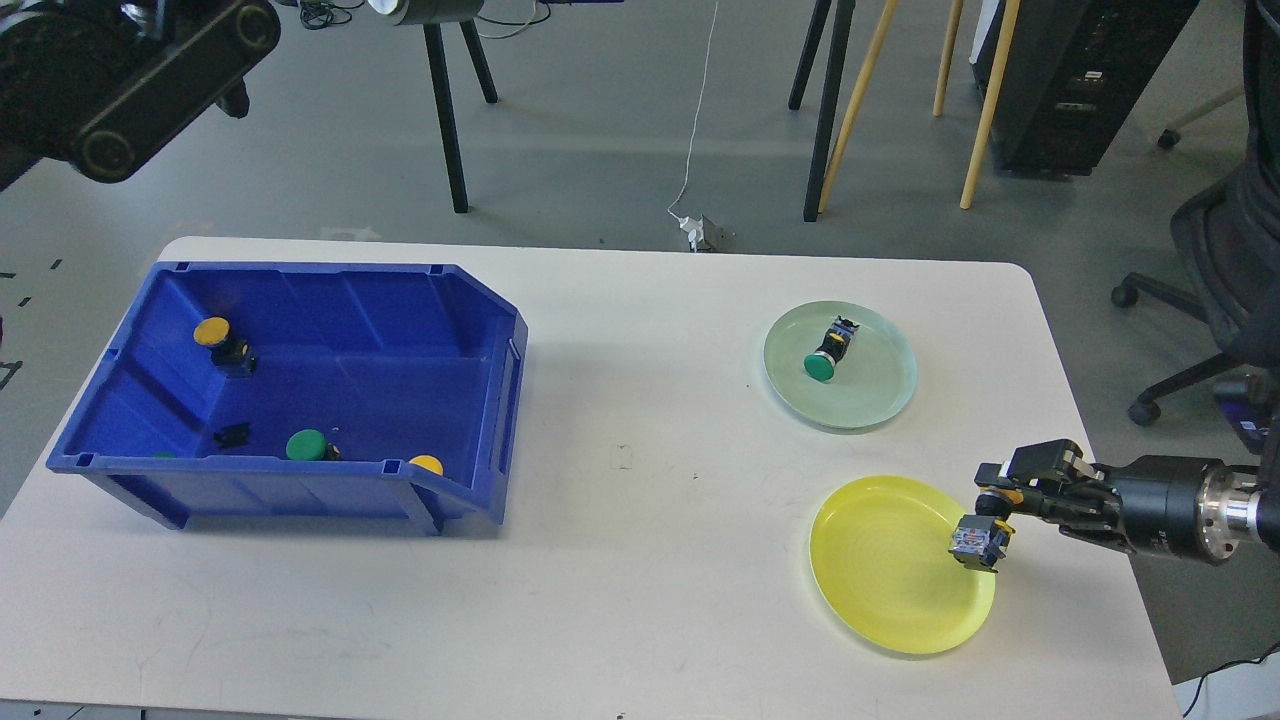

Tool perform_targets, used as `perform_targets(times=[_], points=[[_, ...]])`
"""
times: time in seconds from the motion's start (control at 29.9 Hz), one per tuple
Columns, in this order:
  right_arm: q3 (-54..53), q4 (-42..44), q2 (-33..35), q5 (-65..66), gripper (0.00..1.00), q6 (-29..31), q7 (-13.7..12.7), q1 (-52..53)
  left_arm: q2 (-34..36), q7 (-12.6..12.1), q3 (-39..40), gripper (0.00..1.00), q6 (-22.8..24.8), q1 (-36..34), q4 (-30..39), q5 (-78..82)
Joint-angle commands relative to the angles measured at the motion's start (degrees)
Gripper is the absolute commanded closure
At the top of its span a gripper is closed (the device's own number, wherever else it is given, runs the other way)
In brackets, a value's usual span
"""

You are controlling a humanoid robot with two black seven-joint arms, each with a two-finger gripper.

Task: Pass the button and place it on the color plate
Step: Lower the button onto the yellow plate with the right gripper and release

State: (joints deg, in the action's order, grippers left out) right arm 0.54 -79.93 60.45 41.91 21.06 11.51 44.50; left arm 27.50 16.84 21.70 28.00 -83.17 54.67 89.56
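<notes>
My right gripper [1003,497] comes in from the right and is shut on a yellow button [980,535], whose grey-blue body hangs over the right rim of the yellow plate [890,570]. A green button [828,355] lies on the pale green plate [870,395]. The blue bin [290,395] at the left holds two yellow buttons [213,332] [427,464] and a green button [306,444]. My left arm [120,70] is high at the top left; its gripper is out of view.
The white table [620,560] carries the bin at the left and both plates at the right. Chair and easel legs [830,100] stand on the floor beyond the far edge. An office chair [1220,260] is at the right.
</notes>
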Motion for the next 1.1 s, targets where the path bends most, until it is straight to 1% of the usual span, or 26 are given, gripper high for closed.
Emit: perform_targets(times=[0.0,0.1,0.17,0.2,0.33,0.47,0.53,0.63,0.74,0.8,0.9,1.0,1.04,1.07], points=[[0.1,3.0,-3.0,0.0,0.55,-0.2,0.0,-0.8,0.0,0.0,0.6,0.02,0.0,0.0,0.0,0.0],[0.1,4.7,-5.5,-0.1,0.43,-0.3,0.1,-1.5,0.0,-0.1,0.6,0.02,0.0,0.0,0.0,0.0],[0.1,4.8,-6.2,-0.1,0.36,-0.4,0.1,-1.6,0.1,-0.1,0.6,0.02,0.0,0.0,0.0,0.0],[0.1,4.8,-6.2,-0.1,0.30,-0.4,0.1,-1.5,0.1,-0.1,0.6,0.02,0.0,0.0,0.0,0.0],[0.0,4.7,-6.2,-0.5,0.20,-0.4,0.1,-0.9,0.1,0.0,0.9,0.02,0.0,0.0,-0.1,0.0],[-1.1,3.7,-5.5,-1.1,0.07,-0.1,0.1,0.5,0.1,0.0,1.0,0.02,0.0,0.0,-0.1,0.0],[-2.6,3.4,-4.3,-1.2,0.06,-0.1,0.2,2.9,0.3,0.0,1.2,0.02,0.0,0.1,-0.1,0.0],[-8.3,3.1,-2.6,-1.3,0.04,-0.4,0.2,5.7,0.7,-0.1,2.0,0.02,0.0,0.6,-0.1,0.0],[-19.9,4.0,-4.3,-2.4,0.02,-0.5,0.1,5.5,0.9,-0.1,2.2,0.01,0.0,0.7,-1.1,-0.5],[-25.9,5.4,-7.0,-3.8,0.02,-0.6,0.2,5.6,0.8,-0.1,2.3,0.01,0.0,0.7,-2.4,-3.3],[-31.4,12.3,-11.9,-7.5,0.03,-1.2,0.0,5.9,0.8,-0.2,2.5,0.01,0.0,0.7,-3.2,-10.3],[-33.8,20.1,-16.5,-11.6,0.04,-3.2,-0.3,7.3,0.7,-0.2,2.4,0.00,-2.9,0.8,-4.7,-17.6],[-34.0,23.6,-17.4,-12.7,0.04,-3.9,-0.9,8.7,0.7,-0.2,2.4,0.00,-4.0,0.8,-5.7,-19.6],[-34.0,26.9,-18.2,-13.6,0.04,-4.4,-2.3,10.3,0.4,-0.4,2.3,0.00,-4.6,0.8,-6.8,-21.2]])
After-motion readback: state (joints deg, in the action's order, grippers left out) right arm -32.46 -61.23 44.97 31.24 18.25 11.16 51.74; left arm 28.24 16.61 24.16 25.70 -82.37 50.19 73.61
